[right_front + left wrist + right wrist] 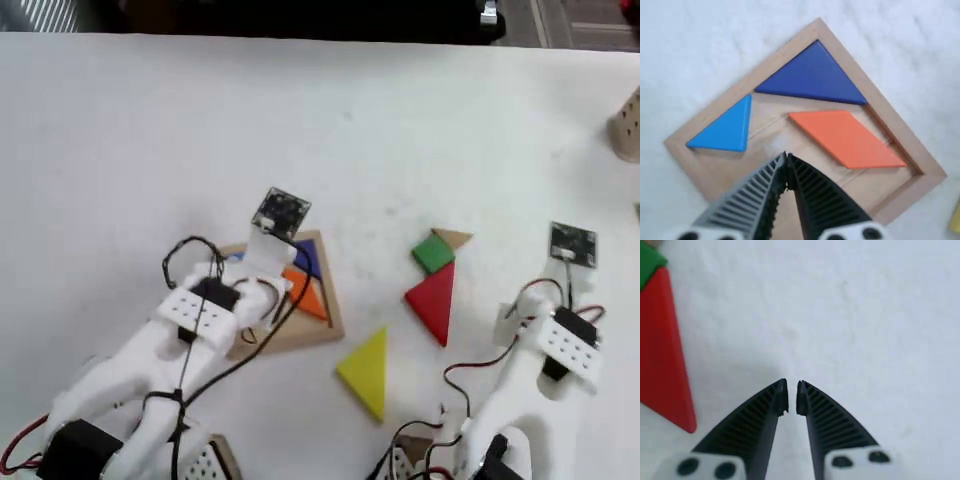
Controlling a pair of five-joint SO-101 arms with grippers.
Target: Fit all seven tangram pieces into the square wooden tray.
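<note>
Currently hovering over tray (880, 103) with left tool (787, 162) pinched tight; inside, dark blue triangle (812, 77), orange parallelogram (845, 137), light blue triangle (725, 131). Parked over surface (865, 315) beside red triangle (665, 350) with right tool (792, 397) nearly closed, sliver of gap; yellow triangle (368, 372), green square (433, 252) loose.

Wooden tray (880, 104) holds three pieces (812, 75); four lie outside.

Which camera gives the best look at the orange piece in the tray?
The left wrist view: the orange parallelogram lies whole and unobstructed in the wooden tray. In the high view, the left arm covers part of it. The right wrist view faces the red triangle instead.
</note>
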